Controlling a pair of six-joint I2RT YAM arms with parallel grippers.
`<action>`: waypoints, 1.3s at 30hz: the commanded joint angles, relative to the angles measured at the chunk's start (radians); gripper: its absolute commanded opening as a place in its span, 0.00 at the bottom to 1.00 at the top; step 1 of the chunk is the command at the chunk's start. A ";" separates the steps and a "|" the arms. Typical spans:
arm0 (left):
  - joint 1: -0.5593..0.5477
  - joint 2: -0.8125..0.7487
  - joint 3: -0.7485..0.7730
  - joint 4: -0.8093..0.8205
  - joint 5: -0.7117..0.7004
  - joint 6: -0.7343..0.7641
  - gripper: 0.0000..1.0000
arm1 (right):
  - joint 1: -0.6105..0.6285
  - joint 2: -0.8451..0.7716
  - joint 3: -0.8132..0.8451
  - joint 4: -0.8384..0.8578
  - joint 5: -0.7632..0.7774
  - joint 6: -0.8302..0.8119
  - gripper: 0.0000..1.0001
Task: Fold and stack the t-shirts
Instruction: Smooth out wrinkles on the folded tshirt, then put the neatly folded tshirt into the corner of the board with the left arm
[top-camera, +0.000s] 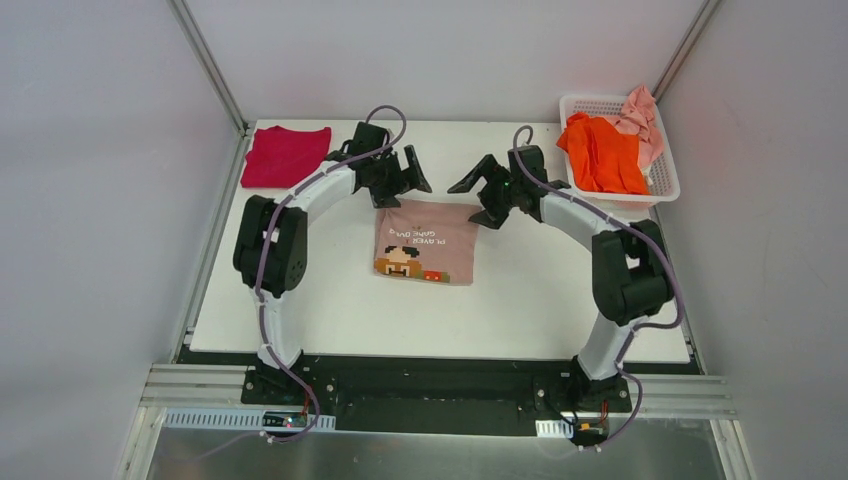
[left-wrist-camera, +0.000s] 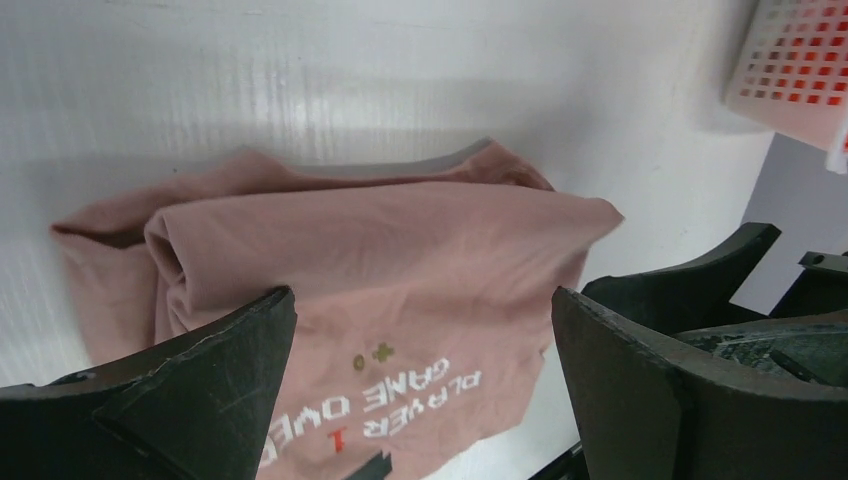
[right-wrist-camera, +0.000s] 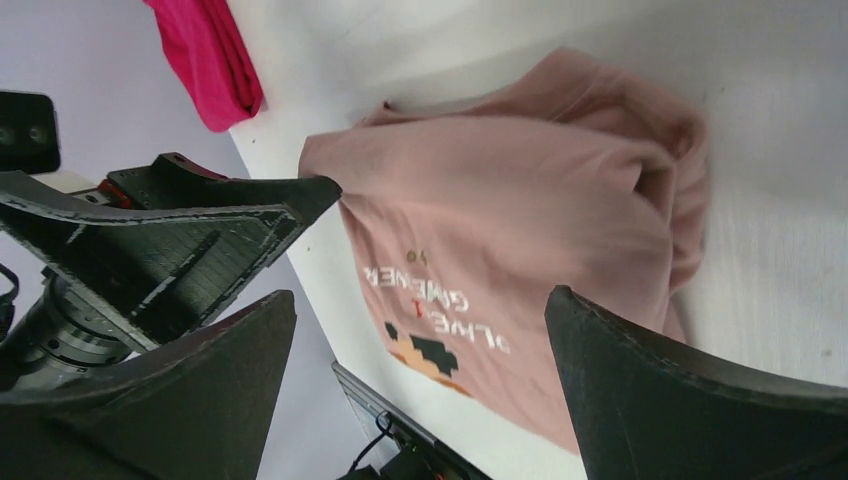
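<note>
At the folded dusty-pink tee's (top-camera: 425, 243) far edge, left gripper (top-camera: 408, 196) and right gripper (top-camera: 468, 204) hang with jaws apart.

A white table (top-camera: 520, 300) fills the middle. A white plastic basket (top-camera: 667, 178) with little square holes sits on its far right corner. Plain grey walls (top-camera: 100, 150) stand at the left, right and back. A thin metal post (top-camera: 208, 65) runs up each back corner. A black strip (top-camera: 430, 375) lies along the table's near edge, with a silver rail (top-camera: 195, 385) beside it. Below is a shiny metal sheet (top-camera: 430, 455).
</note>
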 joint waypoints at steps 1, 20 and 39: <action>0.023 0.079 0.074 -0.004 0.017 0.013 0.99 | -0.009 0.090 0.092 0.050 0.010 0.013 1.00; 0.065 0.149 0.026 -0.010 -0.048 0.014 0.99 | -0.033 0.309 0.179 0.030 0.095 -0.018 0.99; 0.065 -0.244 -0.309 -0.087 -0.131 0.112 0.99 | 0.000 -0.521 -0.396 -0.103 0.470 -0.128 0.99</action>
